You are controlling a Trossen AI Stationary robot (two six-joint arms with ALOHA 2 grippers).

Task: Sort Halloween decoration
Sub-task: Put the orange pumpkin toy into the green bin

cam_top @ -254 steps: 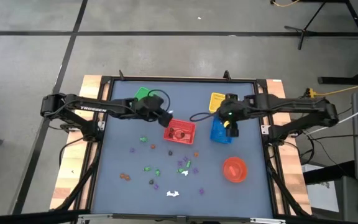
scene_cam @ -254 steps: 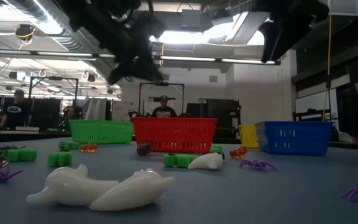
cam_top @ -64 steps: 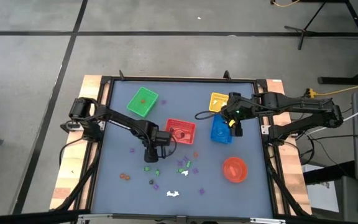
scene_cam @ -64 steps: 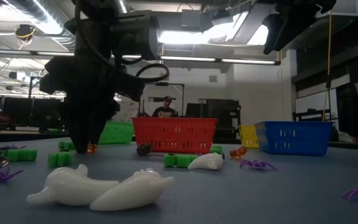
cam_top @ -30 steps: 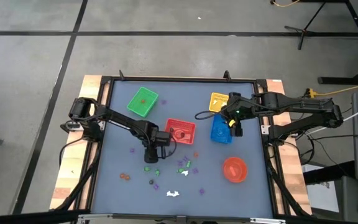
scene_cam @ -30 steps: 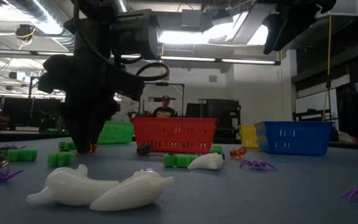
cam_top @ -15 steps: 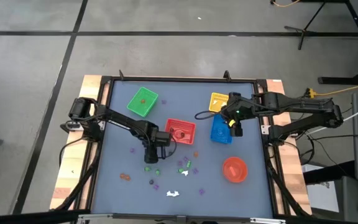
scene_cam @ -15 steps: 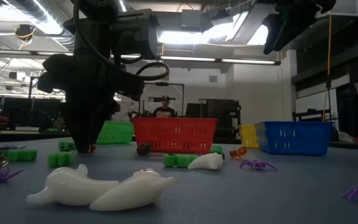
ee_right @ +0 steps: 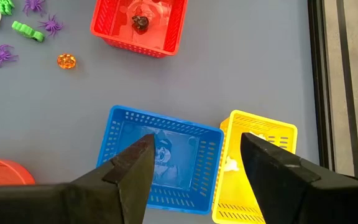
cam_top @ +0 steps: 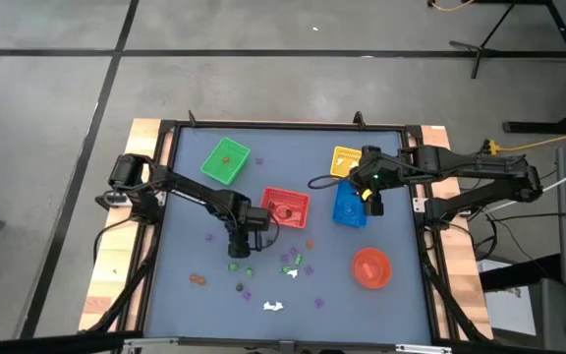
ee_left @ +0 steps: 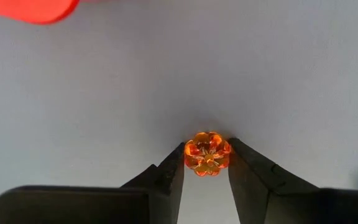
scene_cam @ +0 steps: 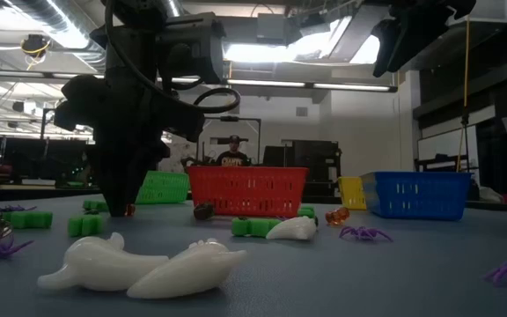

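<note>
Left gripper (ee_left: 207,163), lower left of centre in the high view, bracketed an orange pumpkin trinket (ee_left: 207,153), fingers touching, for pickup; right gripper (ee_right: 194,163) waited spread above the blue basket (ee_right: 160,158)

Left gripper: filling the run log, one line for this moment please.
left gripper: closing around orange trinket on table | right gripper: open above blue basket

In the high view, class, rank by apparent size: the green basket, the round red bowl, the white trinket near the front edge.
1. green basket and round red bowl: they look about alike, so no ranking.
2. white trinket: clearly smallest.
</note>
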